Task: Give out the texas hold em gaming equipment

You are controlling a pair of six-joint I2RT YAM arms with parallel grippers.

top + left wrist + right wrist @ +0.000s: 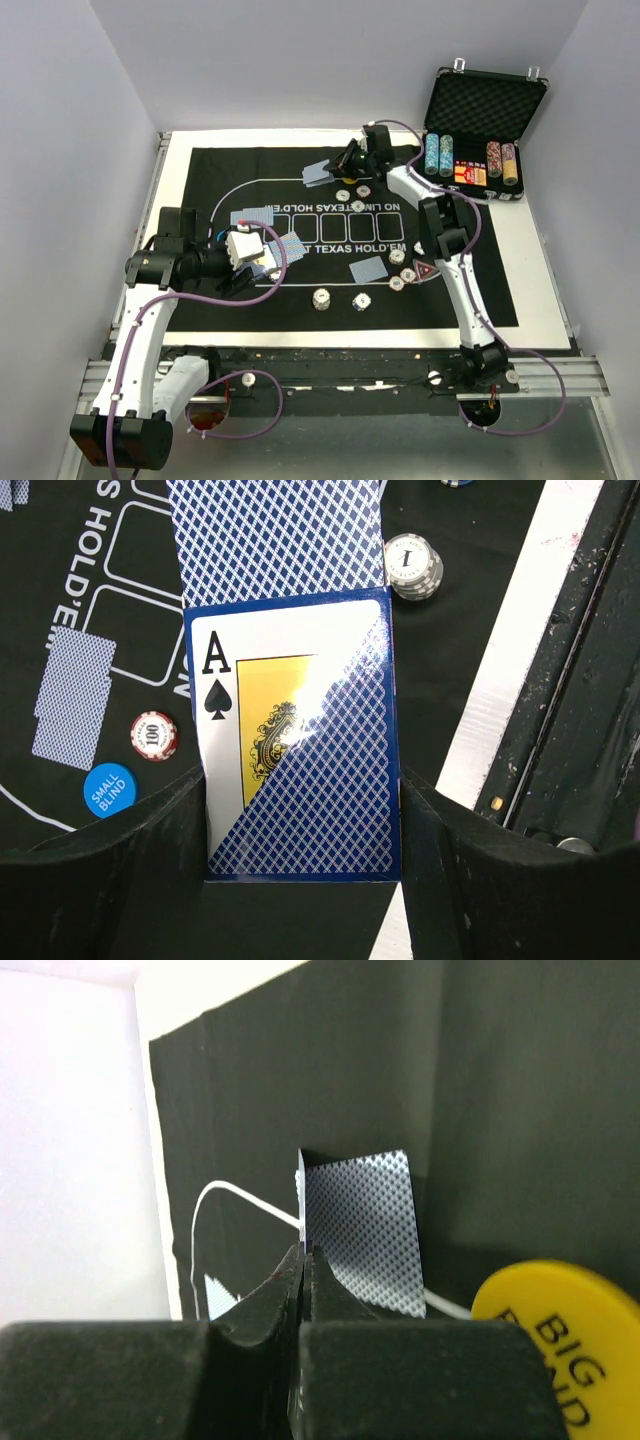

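My left gripper (245,250) (300,820) is shut on the small deck box (300,770), printed with an ace of spades and a blue lattice, and holds it above the mat's left side. Blue-backed cards (275,535) stick out of the box's far end. My right gripper (352,158) (305,1260) is shut on the edge of a blue-backed card (360,1225) (318,172) over the mat's far edge. A yellow big-blind disc (560,1335) lies beside it. Face-down cards (367,268) (255,215) and chip stacks (321,298) (412,565) lie on the mat. A blue small-blind disc (109,790) lies near a 100 chip (153,735).
The black felt mat (480,300) covers a white board. An open black case (480,110) with rows of chips stands at the far right. A red triangle marker (425,270) lies by the right arm. White walls close in on the left and the back.
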